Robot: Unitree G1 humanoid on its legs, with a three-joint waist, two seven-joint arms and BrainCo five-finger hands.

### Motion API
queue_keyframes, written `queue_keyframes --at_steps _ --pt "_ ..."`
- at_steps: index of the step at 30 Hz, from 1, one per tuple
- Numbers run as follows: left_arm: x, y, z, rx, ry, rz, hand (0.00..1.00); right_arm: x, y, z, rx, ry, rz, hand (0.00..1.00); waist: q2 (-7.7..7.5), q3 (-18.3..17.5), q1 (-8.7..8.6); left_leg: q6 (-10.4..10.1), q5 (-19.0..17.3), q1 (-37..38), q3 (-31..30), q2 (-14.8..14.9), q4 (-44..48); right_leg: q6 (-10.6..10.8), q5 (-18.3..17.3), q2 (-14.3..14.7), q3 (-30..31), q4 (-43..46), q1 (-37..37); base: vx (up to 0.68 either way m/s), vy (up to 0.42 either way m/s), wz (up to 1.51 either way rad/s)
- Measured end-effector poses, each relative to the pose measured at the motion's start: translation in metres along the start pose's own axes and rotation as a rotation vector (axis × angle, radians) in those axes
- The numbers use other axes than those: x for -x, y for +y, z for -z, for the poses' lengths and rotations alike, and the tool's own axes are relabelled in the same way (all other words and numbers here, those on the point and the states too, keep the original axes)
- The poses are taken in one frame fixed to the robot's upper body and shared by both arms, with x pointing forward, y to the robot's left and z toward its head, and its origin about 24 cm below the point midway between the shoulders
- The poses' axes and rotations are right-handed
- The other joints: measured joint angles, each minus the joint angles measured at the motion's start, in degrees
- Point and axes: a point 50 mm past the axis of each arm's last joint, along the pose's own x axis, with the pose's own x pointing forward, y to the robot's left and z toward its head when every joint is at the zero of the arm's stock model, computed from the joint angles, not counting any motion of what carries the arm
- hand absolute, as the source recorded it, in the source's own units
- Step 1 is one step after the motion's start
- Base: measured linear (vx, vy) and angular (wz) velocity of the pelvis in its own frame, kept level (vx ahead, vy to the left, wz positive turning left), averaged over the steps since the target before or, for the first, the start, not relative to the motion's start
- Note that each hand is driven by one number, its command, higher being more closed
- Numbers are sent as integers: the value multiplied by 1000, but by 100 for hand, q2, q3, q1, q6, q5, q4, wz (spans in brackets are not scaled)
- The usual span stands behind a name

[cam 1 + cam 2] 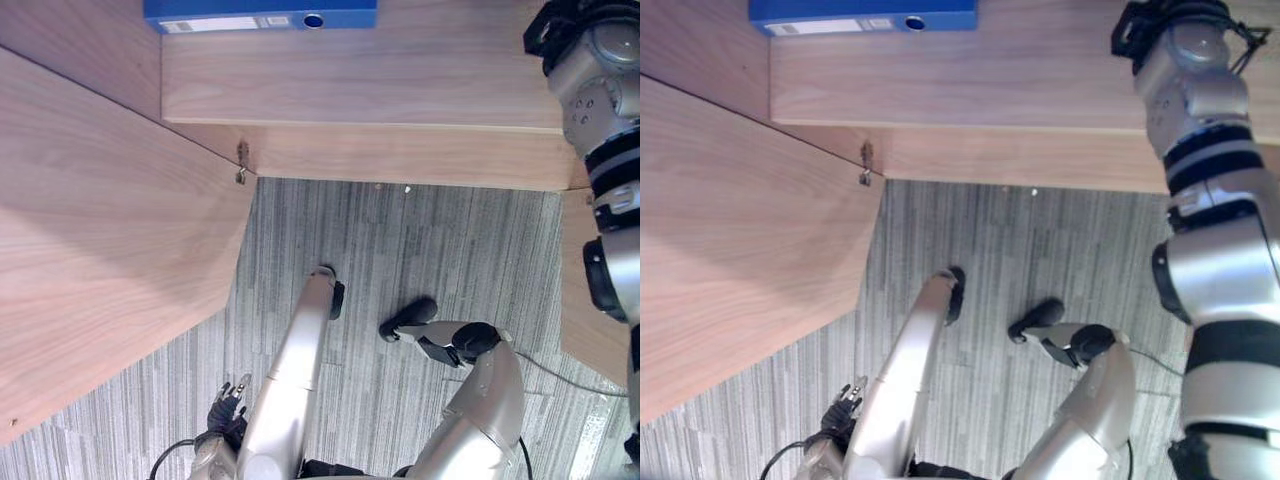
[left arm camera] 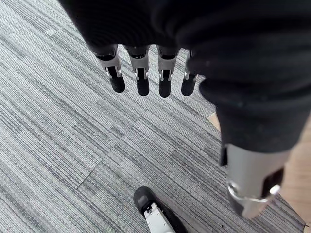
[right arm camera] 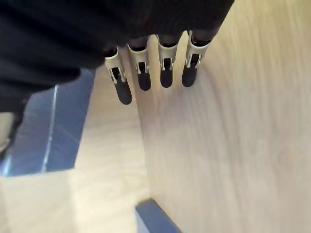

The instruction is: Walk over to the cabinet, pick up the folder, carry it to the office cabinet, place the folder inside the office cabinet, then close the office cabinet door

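Both hands hold nothing. The left hand (image 2: 142,80) hangs over the carpet (image 1: 400,300) in front of the office cabinet (image 1: 400,150), fingers straight and slightly apart. The right hand (image 3: 144,77) keeps straight fingers beside a cabinet panel. The blue folder (image 1: 260,15) lies on the cabinet's shelf, so placing looks done. The open door (image 1: 100,250) at the cabinet's left needs pushing shut. The print on the folder's white label (image 1: 225,24) is too small to read.
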Motion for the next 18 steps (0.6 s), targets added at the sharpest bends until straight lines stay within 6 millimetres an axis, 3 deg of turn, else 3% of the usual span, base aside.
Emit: queue_keyframes --at_steps 3,11,18 --pt "0 0 -1 -5 -5 24 0 3 9 3 132 -1 -112 0 -43 25 -74 0 0 89 91 134 -75 -3 2 82 18 -79 45 60 -9 -11" --pt "0 3 -3 -26 -7 59 0 17 31 17 176 -34 -317 0 -121 58 -176 9 -7 186 252 506 -192 -68 73 385 43 -303 56 30 26 -16" --pt "-1 6 -6 -35 -16 64 0 25 42 36 214 -17 -401 0 -363 80 -258 10 -5 369 452 786 -410 -80 246 684 205 -601 14 15 57 -22"
